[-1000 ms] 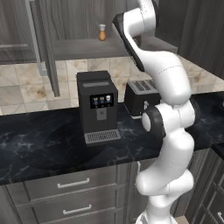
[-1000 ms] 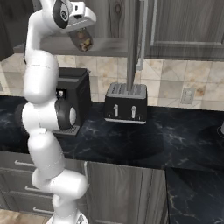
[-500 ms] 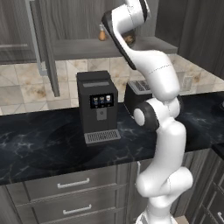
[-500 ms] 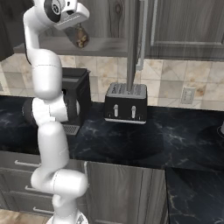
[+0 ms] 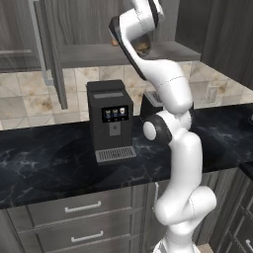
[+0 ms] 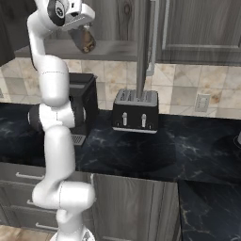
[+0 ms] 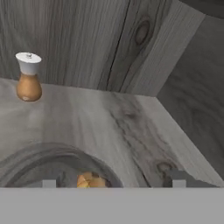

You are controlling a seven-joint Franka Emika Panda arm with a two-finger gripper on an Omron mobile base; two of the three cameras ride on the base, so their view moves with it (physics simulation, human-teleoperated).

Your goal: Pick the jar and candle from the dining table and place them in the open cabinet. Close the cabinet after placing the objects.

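A: Cabinet (image 6: 117,19) first, as the largest thing: where is it seen against the jaws?

B: Its dark wood-grain back wall is seen straight ahead of the jaws, and its grey shelf (image 7: 131,127) is spread beneath and beyond them. The open door (image 6: 142,47) is hung edge-on well off to one side of the gripper (image 6: 87,40) in the right base view.

A: And the jaws themselves?

B: They are held spread apart. In the hand view the two grey finger tips (image 7: 177,178) are seen far from each other at the bottom, with the jar (image 7: 61,168) lying between them.

A: Is the jar gripped?

B: That cannot be told. Its dark glass rim is seen curving between the tips, with brownish-gold bits at its bottom, and it is seen at the front of the shelf, right at the gripper, in both base views. Whether the tips are touching its sides cannot be made out.

A: Anything smaller?

B: A small orange shaker (image 7: 29,76) with a pale top is stood upright on the shelf, well ahead of the jaws, close to the back wall.
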